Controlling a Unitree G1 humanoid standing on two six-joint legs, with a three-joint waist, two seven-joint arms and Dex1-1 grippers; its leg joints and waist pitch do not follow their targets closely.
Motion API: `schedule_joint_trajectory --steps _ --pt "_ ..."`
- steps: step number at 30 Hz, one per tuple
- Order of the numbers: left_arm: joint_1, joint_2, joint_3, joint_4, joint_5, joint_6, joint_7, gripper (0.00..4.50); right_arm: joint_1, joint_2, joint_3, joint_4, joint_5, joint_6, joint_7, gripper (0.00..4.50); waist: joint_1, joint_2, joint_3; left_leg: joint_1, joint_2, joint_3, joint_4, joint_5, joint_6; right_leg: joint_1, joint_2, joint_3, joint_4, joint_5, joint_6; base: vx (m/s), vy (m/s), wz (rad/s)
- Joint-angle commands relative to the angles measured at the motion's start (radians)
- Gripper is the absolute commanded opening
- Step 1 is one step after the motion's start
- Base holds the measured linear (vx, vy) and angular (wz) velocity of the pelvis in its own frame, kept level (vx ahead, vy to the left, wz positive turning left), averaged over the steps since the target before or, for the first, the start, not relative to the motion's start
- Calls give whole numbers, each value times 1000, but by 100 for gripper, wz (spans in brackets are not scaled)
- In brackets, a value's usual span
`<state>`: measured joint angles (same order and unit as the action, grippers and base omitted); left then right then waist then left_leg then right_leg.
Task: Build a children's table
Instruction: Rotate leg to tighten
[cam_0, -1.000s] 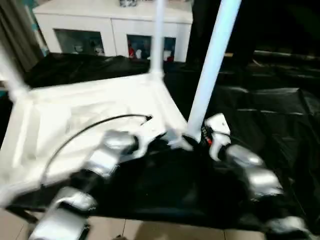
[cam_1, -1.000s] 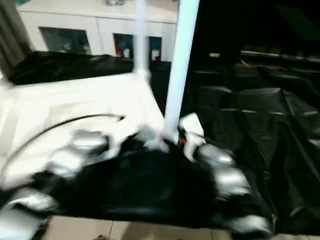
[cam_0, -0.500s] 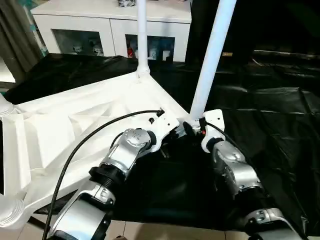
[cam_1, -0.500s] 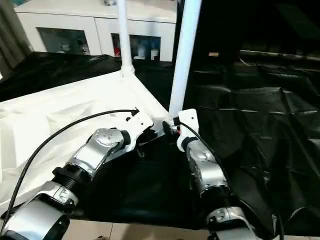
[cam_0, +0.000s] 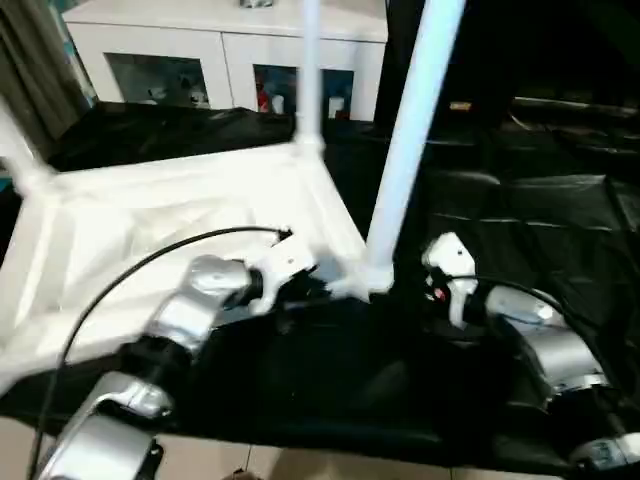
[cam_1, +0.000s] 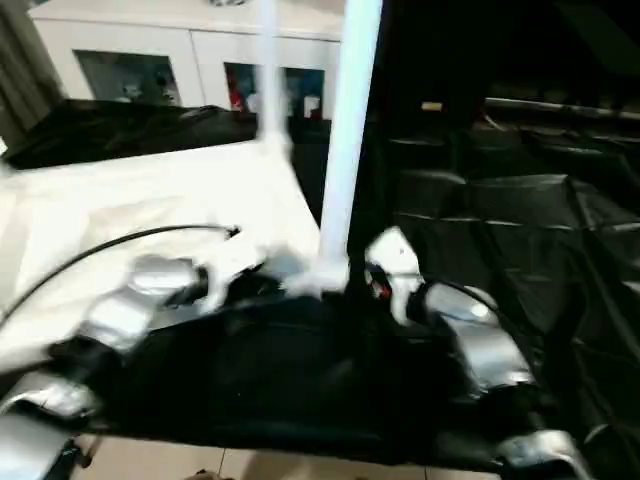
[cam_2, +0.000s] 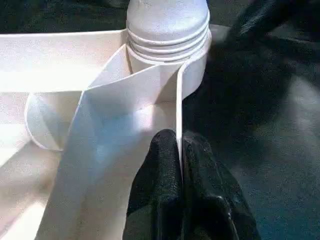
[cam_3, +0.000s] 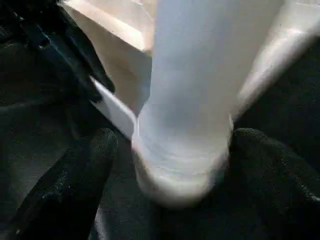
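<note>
The white tabletop (cam_0: 150, 230) lies upside down on black sheeting, ribbed underside up. Three white legs stand in its corner sockets: a near one (cam_0: 405, 150), a far one (cam_0: 308, 70) and one at the left (cam_0: 20, 150). My left gripper (cam_2: 179, 145) is shut on a thin wall of the tabletop's rim right beside the near leg's socket (cam_2: 167, 30); from the head it sits at the near corner (cam_0: 315, 288). My right gripper (cam_3: 175, 165) stands open with the near leg's base (cam_3: 185, 125) between its fingers (cam_3: 75, 185), gaps on both sides.
Black sheeting (cam_0: 540, 210) covers the work surface to the right and in front. A white glass-door cabinet (cam_0: 220, 60) stands behind. A black cable (cam_0: 150, 265) arcs over my left forearm. Pale floor (cam_0: 300, 465) shows at the near edge.
My right gripper has opened and drawn back a little to the right from the near leg's base. The left gripper keeps its hold on the rim. The camera has shifted.
</note>
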<state>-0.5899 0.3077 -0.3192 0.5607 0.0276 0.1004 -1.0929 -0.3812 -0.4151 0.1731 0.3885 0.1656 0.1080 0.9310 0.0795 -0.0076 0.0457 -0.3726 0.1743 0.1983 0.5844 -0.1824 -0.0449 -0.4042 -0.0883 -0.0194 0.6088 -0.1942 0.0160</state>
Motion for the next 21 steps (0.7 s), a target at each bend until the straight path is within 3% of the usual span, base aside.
schedule_joint_trajectory --steps 1,6,12,21 --pt "24 -4 -33 -29 -44 12 -71 0 -6 -14 16 -27 5 11 32 403 3 -13 -52 15 55 -20 -71 -247 61 37 -51 28 -75 -196 -251 0 0 0" --pt "36 9 -34 -56 -59 22 -114 0 -7 -25 27 -31 1 15 49 403 9 -13 -52 15 54 -21 -74 -256 41 37 -52 29 -75 -210 -234 0 0 0" --pt "45 14 -29 -74 -55 35 -128 0 0 -24 28 -33 -3 23 77 403 9 -17 -54 13 52 -20 -70 -225 54 39 -52 29 -73 -179 -234 0 0 0" --pt "52 18 -29 -85 -56 44 -128 0 3 -24 32 -34 2 26 87 336 8 -17 -54 12 52 -21 -70 -225 54 39 -52 28 -73 -198 -231 0 0 0"
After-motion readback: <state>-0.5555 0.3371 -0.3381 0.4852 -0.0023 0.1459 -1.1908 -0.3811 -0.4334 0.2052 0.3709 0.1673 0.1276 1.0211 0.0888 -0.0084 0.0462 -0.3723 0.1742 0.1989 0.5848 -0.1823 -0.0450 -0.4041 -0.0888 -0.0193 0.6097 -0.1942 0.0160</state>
